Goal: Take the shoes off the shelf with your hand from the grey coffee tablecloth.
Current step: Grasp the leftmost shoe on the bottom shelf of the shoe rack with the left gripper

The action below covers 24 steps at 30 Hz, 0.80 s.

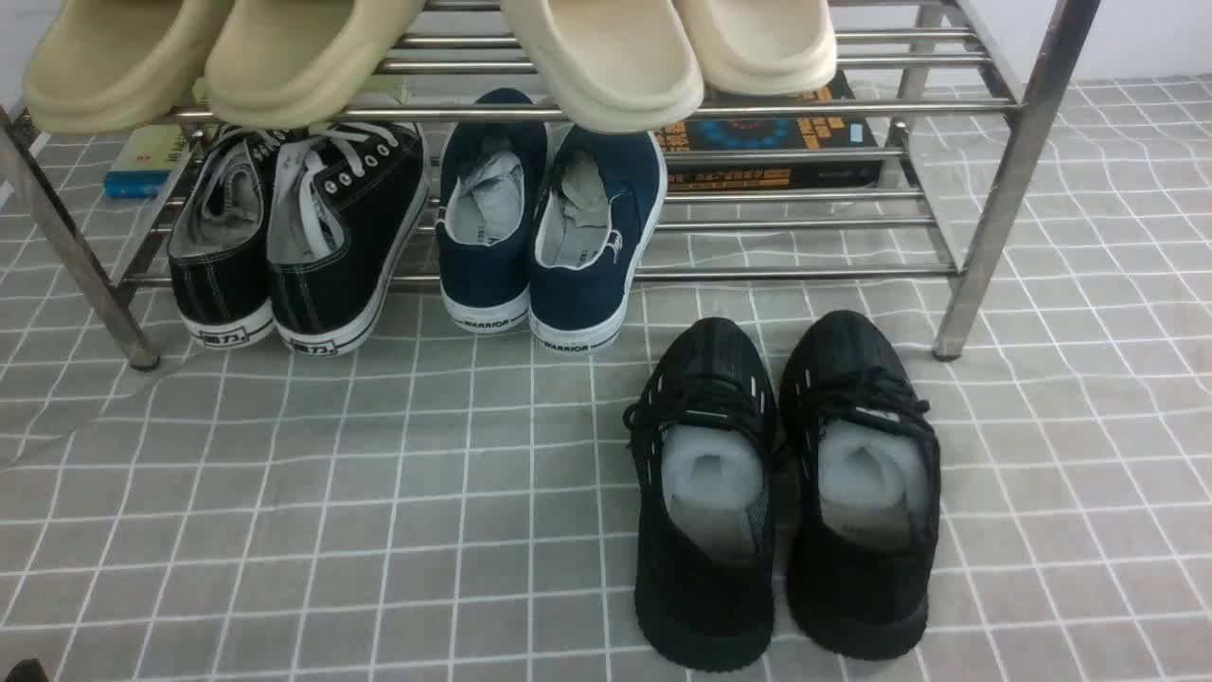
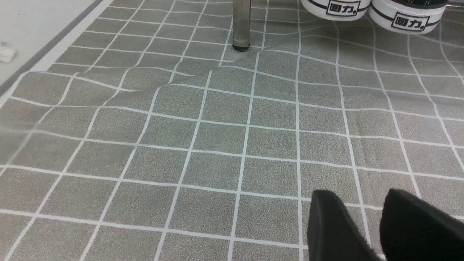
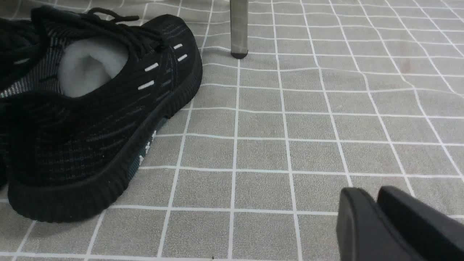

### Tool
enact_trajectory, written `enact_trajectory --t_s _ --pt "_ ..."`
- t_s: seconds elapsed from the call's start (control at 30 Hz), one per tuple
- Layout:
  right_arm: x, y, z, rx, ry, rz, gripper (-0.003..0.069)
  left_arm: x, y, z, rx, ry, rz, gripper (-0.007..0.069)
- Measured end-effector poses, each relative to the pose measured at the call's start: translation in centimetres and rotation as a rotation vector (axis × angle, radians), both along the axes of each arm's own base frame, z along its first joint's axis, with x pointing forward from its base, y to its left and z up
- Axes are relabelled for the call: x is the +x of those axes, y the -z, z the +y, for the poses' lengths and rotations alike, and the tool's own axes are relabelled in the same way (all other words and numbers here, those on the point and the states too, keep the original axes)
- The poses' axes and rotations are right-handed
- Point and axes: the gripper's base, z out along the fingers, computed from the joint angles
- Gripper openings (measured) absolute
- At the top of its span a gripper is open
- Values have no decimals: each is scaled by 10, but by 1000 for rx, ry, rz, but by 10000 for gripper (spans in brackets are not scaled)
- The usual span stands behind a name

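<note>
"Could you make out your left pincer (image 2: 346, 195)?"
"Blurred and cut off, but its jaws stood apart, released."
"Your right (image 3: 366, 192)?"
"Clenched on nothing, its base cropped."
"The canvas sneakers (image 1: 331, 227)?"
"Well ahead of your left pincer, on the rack (image 1: 814, 275), toes hidden."

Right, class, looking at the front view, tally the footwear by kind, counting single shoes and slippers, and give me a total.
Black canvas sneakers with white laces: 2
Navy WARRIOR slip-ons: 2
All-black lace-up sneakers: 2
Olive-green slippers: 2
Cream slippers: 2
Total: 10
</note>
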Motion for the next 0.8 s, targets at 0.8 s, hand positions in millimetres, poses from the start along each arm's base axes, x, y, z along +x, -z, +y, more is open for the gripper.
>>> enact_trajectory --t_s 0.8 --pt "0 0 0 0 0 0 115 0 0 0 2 0 0 240"
